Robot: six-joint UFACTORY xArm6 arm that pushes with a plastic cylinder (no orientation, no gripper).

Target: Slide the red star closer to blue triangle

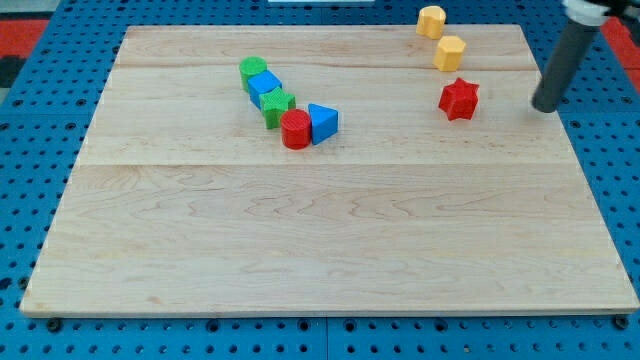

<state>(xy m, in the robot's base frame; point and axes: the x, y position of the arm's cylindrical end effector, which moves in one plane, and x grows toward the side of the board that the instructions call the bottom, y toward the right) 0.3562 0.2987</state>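
The red star (459,99) lies on the wooden board (320,230) at the view's upper right. The blue triangle (322,122) lies left of it, near the board's upper middle, touching a red cylinder (295,130). My tip (546,106) is at the end of the dark rod at the view's right, right of the red star and apart from it by a clear gap.
A chain of blocks runs up-left from the red cylinder: a green star (278,105), a blue block (264,85), a green cylinder (252,69). Two yellow blocks (450,52) (431,21) lie above the red star near the board's top edge.
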